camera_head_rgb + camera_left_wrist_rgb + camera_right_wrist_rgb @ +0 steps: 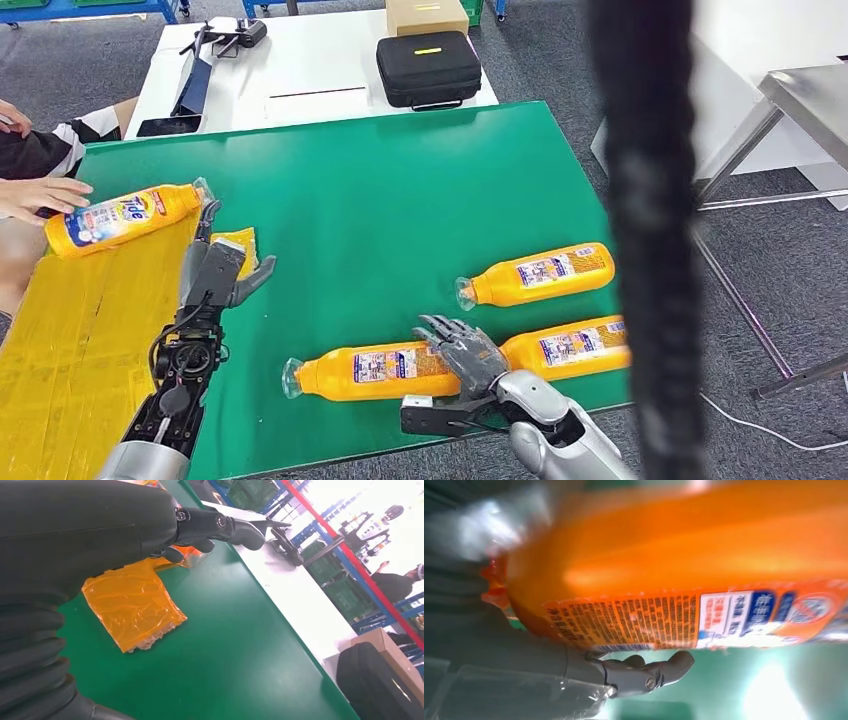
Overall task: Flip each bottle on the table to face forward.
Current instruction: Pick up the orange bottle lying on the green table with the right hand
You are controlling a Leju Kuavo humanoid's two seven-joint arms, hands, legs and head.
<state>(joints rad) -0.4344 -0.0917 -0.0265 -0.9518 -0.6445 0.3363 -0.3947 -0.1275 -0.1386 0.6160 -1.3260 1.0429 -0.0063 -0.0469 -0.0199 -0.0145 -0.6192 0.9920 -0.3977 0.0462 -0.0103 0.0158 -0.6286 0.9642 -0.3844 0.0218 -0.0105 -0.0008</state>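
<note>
4 orange plastic bottles lie flat on the green table (380, 190), all glossy, round-bodied, clear caps. Table surface is a smooth matte mat; yellow sheet (70, 340) with a glossy crinkled texture covers its 8 o'clock corner.

Near bottle (365, 372) at 6 o'clock: back label up, fine print, cap pointing to 9 o'clock. Right hand (465, 352) sits over its base end, fingers draped across the top of the body, thumb under the lower side in the right wrist view. Grasping the bottle, as far as the views show. Second bottle (570, 346) lies just beside the hand at 3 o'clock, base end hidden behind a dark blurred vertical bar (645, 240). Third bottle (540, 273) at 3 o'clock of table centre, tilted slightly, well apart from the hand.

Tide bottle (125, 217) at 9 o'clock, front label up, a person's hand (40, 195) resting on its base end. Left hand (215, 270) is released, fingers straight and apart, fingertips near that bottle's cap, not touching. Crinkled amber film piece (132, 602) lies beside the palm.

Open green surface across the centre and 12 o'clock. Near bottle sits close to the 6 o'clock edge. White table (300, 70) beyond carries a black case (428, 66).
</note>
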